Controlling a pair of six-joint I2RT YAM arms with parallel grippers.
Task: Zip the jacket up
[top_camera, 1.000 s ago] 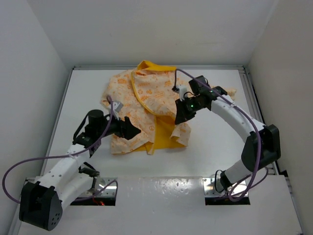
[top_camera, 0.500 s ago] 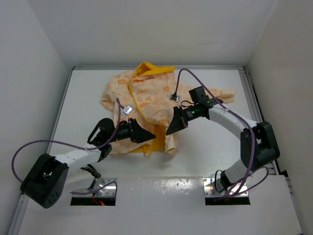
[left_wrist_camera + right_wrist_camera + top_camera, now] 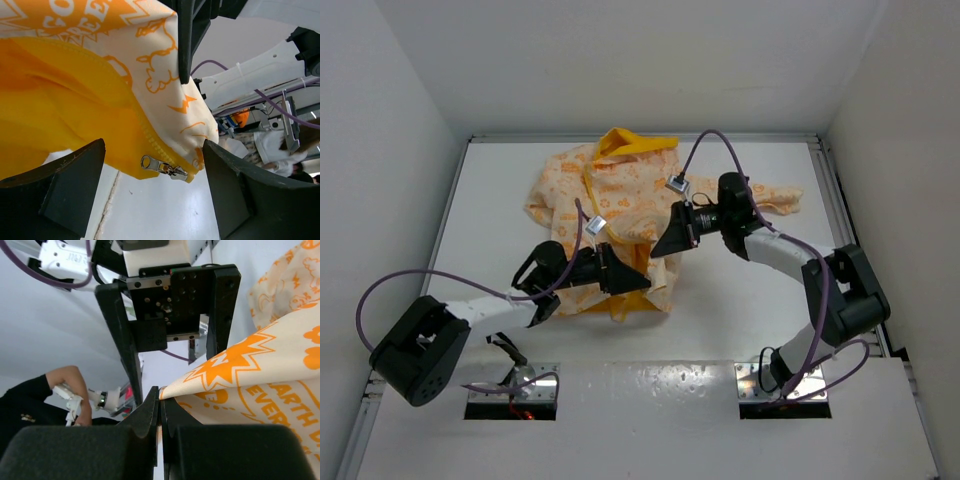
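The jacket [image 3: 610, 195], cream with orange print and yellow lining, lies on the white table [image 3: 740, 310] with its hood at the back. My right gripper [image 3: 665, 240] is shut on the edge of the cream front panel [image 3: 250, 375], pinched between its fingertips [image 3: 152, 412] and lifted. My left gripper [image 3: 625, 280] is open at the jacket's bottom hem. In the left wrist view the metal zipper slider [image 3: 164, 167] hangs at the yellow zipper edge's end, between the open fingers [image 3: 55, 185] and touching neither. The yellow lining [image 3: 55, 110] fills the upper left there.
White walls enclose the table on the left, back and right. One sleeve [image 3: 775, 195] lies spread toward the right, behind my right arm. The left gripper's body [image 3: 170, 305] shows close in front in the right wrist view. Purple cables loop over both arms.
My left gripper has moved right to the jacket's bottom hem. My right gripper has moved left and higher, drawing the front panel with it, so the two grippers now face each other closely.
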